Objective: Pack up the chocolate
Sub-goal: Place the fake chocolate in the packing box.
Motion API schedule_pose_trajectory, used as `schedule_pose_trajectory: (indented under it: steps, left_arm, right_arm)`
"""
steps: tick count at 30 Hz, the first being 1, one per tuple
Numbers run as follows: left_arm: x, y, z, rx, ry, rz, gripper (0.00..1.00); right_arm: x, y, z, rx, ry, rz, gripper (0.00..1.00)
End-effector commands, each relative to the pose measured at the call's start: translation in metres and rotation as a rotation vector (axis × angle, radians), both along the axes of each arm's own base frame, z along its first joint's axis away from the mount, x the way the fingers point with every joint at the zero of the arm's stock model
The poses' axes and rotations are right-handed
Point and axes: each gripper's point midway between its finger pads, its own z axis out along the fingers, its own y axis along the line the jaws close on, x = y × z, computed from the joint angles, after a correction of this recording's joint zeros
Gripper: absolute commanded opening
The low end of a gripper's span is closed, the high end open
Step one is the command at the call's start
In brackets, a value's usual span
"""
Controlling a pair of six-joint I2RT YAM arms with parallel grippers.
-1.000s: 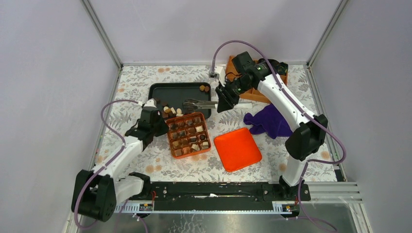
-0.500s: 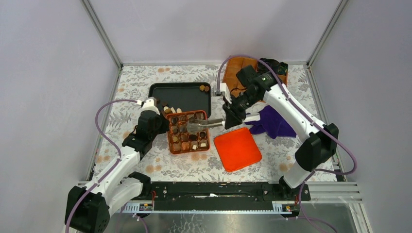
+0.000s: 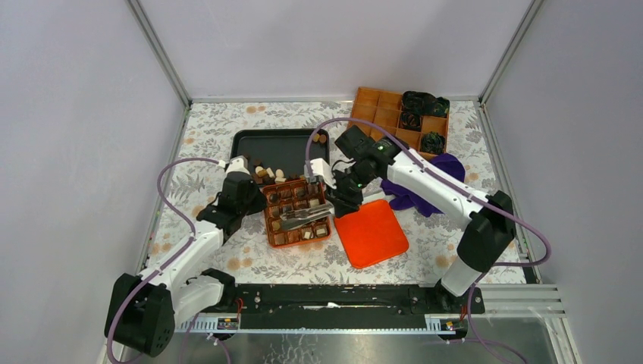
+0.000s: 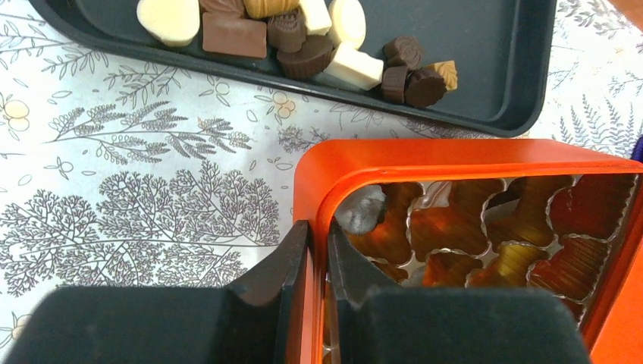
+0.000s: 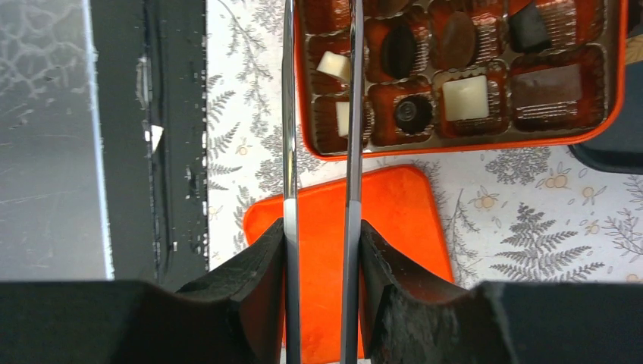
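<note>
Near the middle of the counter (image 3: 205,129) sat the orange box (image 3: 302,242), most of its cups filled with chocolate (image 5: 464,97). More loose pieces lay on the black tray (image 4: 500,61) at the box's 11 o'clock, bunched against the tray's near rim, and two sat at its far right corner.

Your left jaws were pinched narrow on the box's wall at its 9 o'clock side, one finger inside and one outside. Your right jaws were squeezed on a pair of metal tongs (image 5: 352,152), whose arms ran close together and nearly parallel.

The step looked like seating a piece in the box. To do it well, you needed the left pinch firm so the box could not skate. The tips should come straight down over a free cup, and the squeeze should ease only once the piece rested on the cup's floor. After that, a straight lift would clear the neighbours. Whether a piece sat between the tips, you could not tell.

Seen from above, the tongs' long axis ran from 3 o'clock toward 8 o'clock, tips over the near-left cups. The chocolates were mostly squat, flat face up, with no real long axis. One light-brown bar (image 4: 233,36) lay flat, its long side along the tray's rim.
</note>
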Motion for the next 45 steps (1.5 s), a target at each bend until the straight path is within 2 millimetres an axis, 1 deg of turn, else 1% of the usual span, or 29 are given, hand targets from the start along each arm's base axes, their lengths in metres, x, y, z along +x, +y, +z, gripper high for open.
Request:
schedule_pose_trajectory:
  steps: [1,10,13,15,20,25,34,37,41,45]
  left_arm:
    - [0.012,-0.011,0.023,-0.07,-0.046,0.011,0.0]
    - [0.01,-0.012,0.017,-0.072,-0.02,0.007,0.0]
    - [0.01,-0.012,0.016,-0.071,-0.016,0.005,0.0]
    - [0.01,-0.013,0.016,-0.072,-0.018,0.004,0.0]
    - [0.01,-0.012,0.015,-0.07,-0.014,0.006,0.0]
    - [0.01,-0.013,0.015,-0.071,-0.01,0.003,0.0]
    - [0.008,-0.013,0.015,-0.073,-0.009,0.002,0.0]
    - [0.008,-0.013,0.015,-0.073,-0.006,0.003,0.0]
    - [0.007,-0.013,0.014,-0.074,-0.004,0.001,0.0]
    - [0.006,-0.013,0.013,-0.074,0.0,0.001,0.0]
  right_arm:
    - [0.009,0.014,-0.007,-0.003,-0.078,-0.013,0.02]
    - [0.002,0.021,-0.03,-0.058,-0.08,-0.02,0.05]
    - [0.0,0.021,-0.032,-0.063,-0.079,-0.012,0.06]
    - [-0.004,0.019,-0.033,-0.071,-0.075,0.004,0.1]
    - [-0.014,0.013,-0.038,-0.076,-0.051,0.035,0.12]
    - [-0.017,0.009,-0.041,-0.086,-0.042,0.036,0.21]
    - [-0.014,0.017,-0.033,-0.069,-0.032,0.024,0.43]
    - [-0.014,0.021,-0.029,-0.058,-0.024,0.021,0.48]
    - [-0.015,0.024,-0.024,-0.042,-0.01,0.021,0.49]
    - [-0.016,0.029,-0.014,-0.017,0.003,0.019,0.45]
